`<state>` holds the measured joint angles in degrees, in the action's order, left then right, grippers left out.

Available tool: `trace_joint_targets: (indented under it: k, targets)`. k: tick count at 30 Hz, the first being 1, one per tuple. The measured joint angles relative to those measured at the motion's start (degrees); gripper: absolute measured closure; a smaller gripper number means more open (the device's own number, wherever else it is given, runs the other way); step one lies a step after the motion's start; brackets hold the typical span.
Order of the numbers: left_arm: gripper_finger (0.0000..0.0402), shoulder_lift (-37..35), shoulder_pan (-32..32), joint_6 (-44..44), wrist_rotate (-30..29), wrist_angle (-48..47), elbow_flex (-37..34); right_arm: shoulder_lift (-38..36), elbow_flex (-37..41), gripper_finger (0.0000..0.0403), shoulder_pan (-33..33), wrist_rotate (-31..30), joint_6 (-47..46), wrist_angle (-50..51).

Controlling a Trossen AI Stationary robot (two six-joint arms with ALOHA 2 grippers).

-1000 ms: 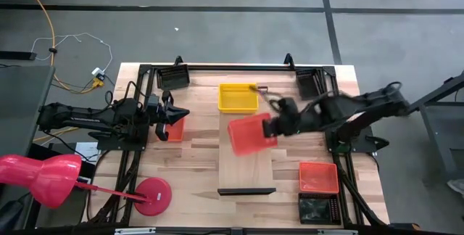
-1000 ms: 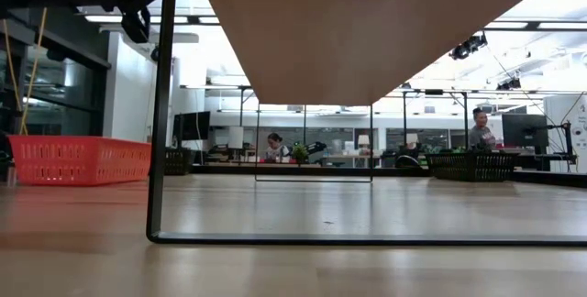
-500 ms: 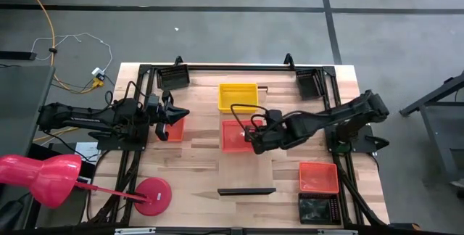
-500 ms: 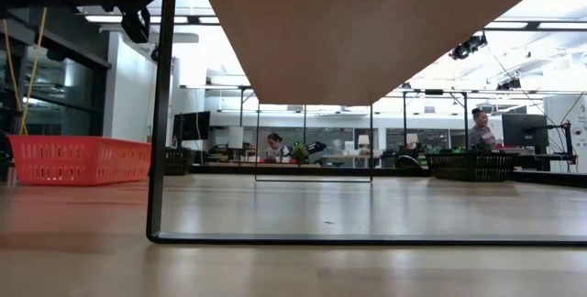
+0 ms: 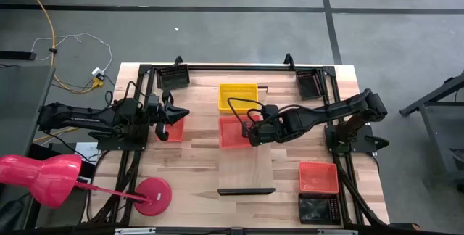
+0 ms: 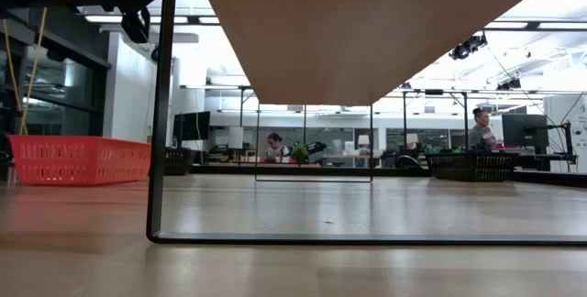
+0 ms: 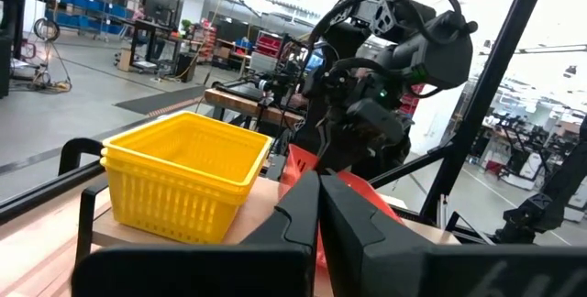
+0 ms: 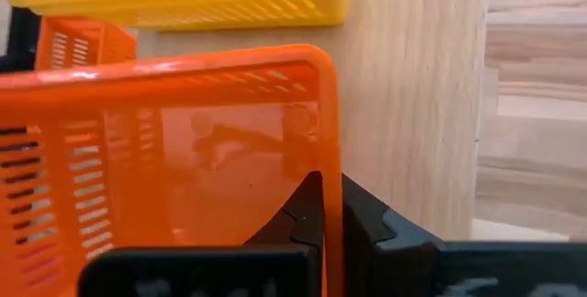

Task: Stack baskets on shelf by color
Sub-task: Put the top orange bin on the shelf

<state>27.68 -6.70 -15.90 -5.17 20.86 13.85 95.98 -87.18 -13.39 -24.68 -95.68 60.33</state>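
**Red-orange basket set down beside the yellow stack**

While the right end effector (image 5: 250, 131) pinches the rim of a red-orange basket (image 5: 233, 133) on the shelf (image 5: 246, 159), just beside the yellow baskets (image 5: 238, 97), colours stay grouped. The left end effector (image 5: 176, 117) waits closed above another red-orange basket (image 5: 174, 128). Whether the gripped basket rests fully flat is hard to tell.

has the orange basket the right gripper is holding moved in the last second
Yes. The orange basket in the right gripper has come up the shelf toward the yellow basket, and now sits level just short of it.
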Motion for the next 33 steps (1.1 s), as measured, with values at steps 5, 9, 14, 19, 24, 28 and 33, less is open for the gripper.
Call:
trace_joint_targets:
  k: [5,9,14,19,24,28,33]
  targets:
    - [0.0401,0.0,0.0,0.0,0.0,0.0,0.0,0.0,0.0,0.0353,0.0,-1.65,-0.02,-1.33]
    - [0.0401,0.0,0.0,0.0,0.0,0.0,0.0,0.0,0.0,0.0299,0.02,-2.24,-0.28,-1.35]
    - [0.0401,0.0,0.0,0.0,0.0,0.0,0.0,0.0,-1.21,0.0249,0.0,-2.08,1.05,0.45]
    - [0.0401,0.0,0.0,0.0,0.0,-0.02,0.0,0.0,-5.95,0.0236,-0.52,-1.93,5.63,6.32]
    - [0.0401,0.0,0.0,-0.01,0.01,-0.01,0.0,-0.04,-10.61,0.0235,-0.55,0.94,14.89,10.36]
    - [0.0401,0.0,0.0,-0.63,0.02,-0.02,0.0,-0.09,-11.56,0.0241,-0.55,3.47,19.16,13.03]
    - [0.0401,0.0,0.0,-0.59,0.02,-0.01,0.0,-0.08,-10.98,0.0299,-1.83,3.53,17.91,20.71]
